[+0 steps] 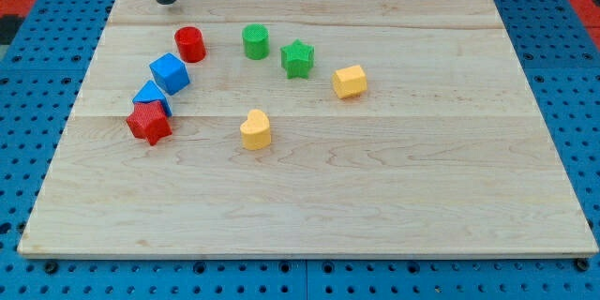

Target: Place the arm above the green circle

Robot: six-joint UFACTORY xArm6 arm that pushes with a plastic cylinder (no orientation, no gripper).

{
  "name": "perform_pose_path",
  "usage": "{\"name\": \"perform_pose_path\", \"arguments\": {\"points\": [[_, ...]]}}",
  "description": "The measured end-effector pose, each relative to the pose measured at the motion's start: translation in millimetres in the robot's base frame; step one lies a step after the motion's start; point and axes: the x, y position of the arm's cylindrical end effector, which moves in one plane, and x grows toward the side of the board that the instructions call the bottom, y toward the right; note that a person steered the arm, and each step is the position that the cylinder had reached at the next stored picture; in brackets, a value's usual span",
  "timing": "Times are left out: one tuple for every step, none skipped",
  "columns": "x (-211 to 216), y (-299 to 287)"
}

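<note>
The green circle stands near the view's top, left of centre, on the wooden board. My tip touches the board near its top left corner, well to the left of and slightly above the green circle, and just above the red circle. A green star lies right of the green circle.
A blue cube, a second blue block and a red star form a line at the left. A yellow heart lies in the middle and a yellow hexagon to the right of the green star.
</note>
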Motion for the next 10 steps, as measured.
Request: {"name": "perform_pose_path", "arguments": {"points": [[1, 10], [10, 65], [11, 84], [14, 85], [41, 112], [45, 112], [45, 112], [51, 114], [60, 115], [68, 119]]}}
